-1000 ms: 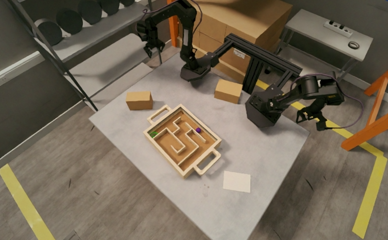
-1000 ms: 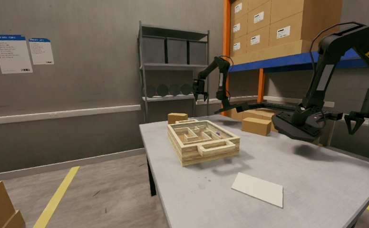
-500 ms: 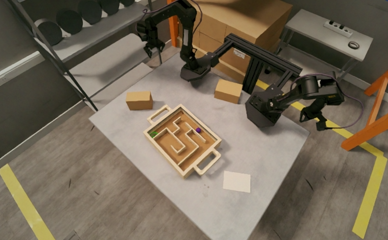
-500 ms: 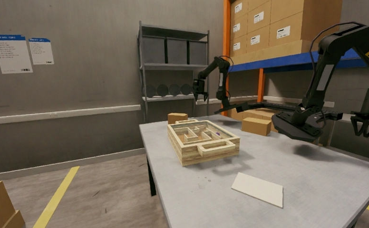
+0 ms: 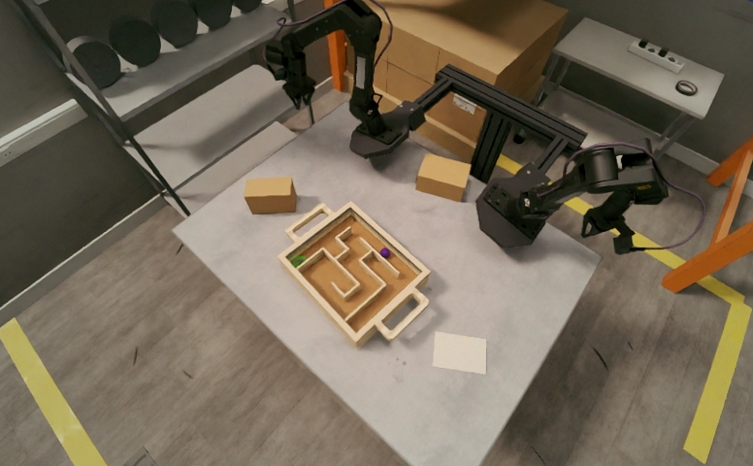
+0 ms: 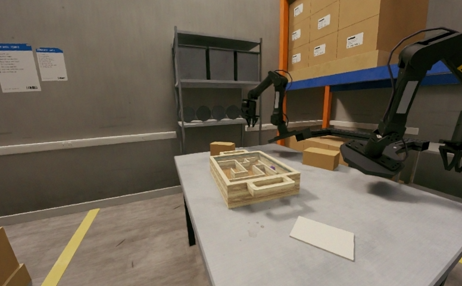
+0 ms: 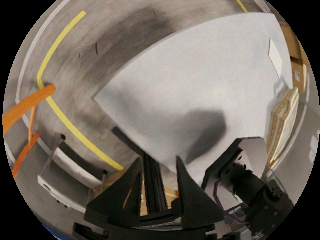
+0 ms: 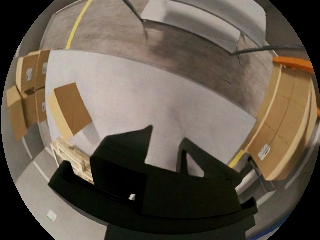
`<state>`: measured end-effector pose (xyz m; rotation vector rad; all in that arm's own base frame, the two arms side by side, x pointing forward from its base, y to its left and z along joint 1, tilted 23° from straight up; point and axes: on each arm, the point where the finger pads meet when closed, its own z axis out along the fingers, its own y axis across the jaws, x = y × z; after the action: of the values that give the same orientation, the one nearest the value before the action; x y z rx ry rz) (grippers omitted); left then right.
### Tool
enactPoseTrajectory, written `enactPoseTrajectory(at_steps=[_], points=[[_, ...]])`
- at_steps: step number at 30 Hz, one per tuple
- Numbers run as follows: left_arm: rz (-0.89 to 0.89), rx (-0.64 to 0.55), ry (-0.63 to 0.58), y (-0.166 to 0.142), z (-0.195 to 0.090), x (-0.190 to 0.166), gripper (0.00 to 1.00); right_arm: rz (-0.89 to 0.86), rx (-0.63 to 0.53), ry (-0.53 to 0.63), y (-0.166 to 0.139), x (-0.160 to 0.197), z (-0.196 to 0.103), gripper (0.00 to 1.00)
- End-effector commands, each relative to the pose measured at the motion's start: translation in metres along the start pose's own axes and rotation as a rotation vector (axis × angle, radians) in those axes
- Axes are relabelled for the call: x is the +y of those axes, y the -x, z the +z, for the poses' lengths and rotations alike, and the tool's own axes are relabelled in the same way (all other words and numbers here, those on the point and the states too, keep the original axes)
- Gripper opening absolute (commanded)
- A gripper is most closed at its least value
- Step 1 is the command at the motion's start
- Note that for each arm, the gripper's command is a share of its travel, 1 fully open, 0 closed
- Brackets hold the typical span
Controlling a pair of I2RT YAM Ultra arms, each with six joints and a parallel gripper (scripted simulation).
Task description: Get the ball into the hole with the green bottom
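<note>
The wooden maze board (image 5: 389,238) (image 6: 262,199) (image 7: 283,120) lies flat on the table, with a handle at each end. The purple ball (image 5: 385,252) (image 6: 272,167) is inside it, between an inner wall and the long outer wall on the arms' side. The hole with the green bottom (image 5: 298,261) is in the corner region at the far-left end; in the exterior view it is hidden. No other hole can be made out. My left gripper (image 5: 604,239) (image 6: 453,170) (image 7: 158,160) is partly open, empty and away from the board. My right gripper (image 6: 251,125) (image 8: 166,136) is partly open, empty and raised away from it.
One cardboard box (image 5: 271,199) (image 6: 221,148) stands near the board's far handle. Another box (image 5: 442,178) (image 6: 320,158) stands between the arm bases. A white sheet (image 5: 459,353) (image 6: 324,238) lies beyond the near handle. A dark beam (image 5: 513,107) joins the arm bases.
</note>
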<state>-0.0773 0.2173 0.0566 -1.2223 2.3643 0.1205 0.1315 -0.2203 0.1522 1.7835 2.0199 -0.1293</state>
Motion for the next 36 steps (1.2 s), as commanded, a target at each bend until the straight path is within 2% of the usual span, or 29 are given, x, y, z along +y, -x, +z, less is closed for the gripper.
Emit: enactPoseTrajectory(at_steps=[1, 10, 11, 15, 24, 27, 28, 29, 36], points=[[0.001, -0.012, 0.007, 0.002, -0.003, 0.001, 0.38, -0.002, -0.03, 0.012, 0.006, 0.003, -0.007, 0.38], [0.002, -0.007, 0.006, 0.002, -0.002, 0.001, 0.38, -0.001, -0.016, 0.007, 0.003, 0.002, -0.003, 0.38], [0.018, 0.009, 0.008, 0.007, 0.001, 0.009, 0.38, -0.033, -0.001, 0.001, 0.005, 0.007, 0.004, 0.38], [0.032, 0.049, 0.005, 0.015, 0.008, 0.006, 0.38, -0.076, -0.039, 0.009, 0.015, 0.019, 0.0, 0.38], [0.167, 0.204, 0.005, 0.068, 0.048, -0.012, 0.38, -0.29, -0.041, 0.007, 0.008, 0.068, 0.023, 0.38], [0.187, 0.221, 0.002, 0.074, 0.053, -0.018, 0.38, -0.315, -0.044, 0.011, 0.006, 0.074, 0.024, 0.38], [0.169, 0.236, -0.015, 0.064, 0.048, -0.018, 0.38, -0.289, -0.065, 0.016, 0.011, 0.07, 0.012, 0.38], [0.223, 0.208, -0.02, 0.078, 0.055, -0.023, 0.38, -0.319, -0.02, 0.019, 0.001, 0.076, 0.025, 0.38], [0.343, 0.268, 0.024, 0.123, 0.087, -0.058, 0.38, -0.487, -0.029, 0.031, -0.016, 0.12, 0.042, 0.38]])
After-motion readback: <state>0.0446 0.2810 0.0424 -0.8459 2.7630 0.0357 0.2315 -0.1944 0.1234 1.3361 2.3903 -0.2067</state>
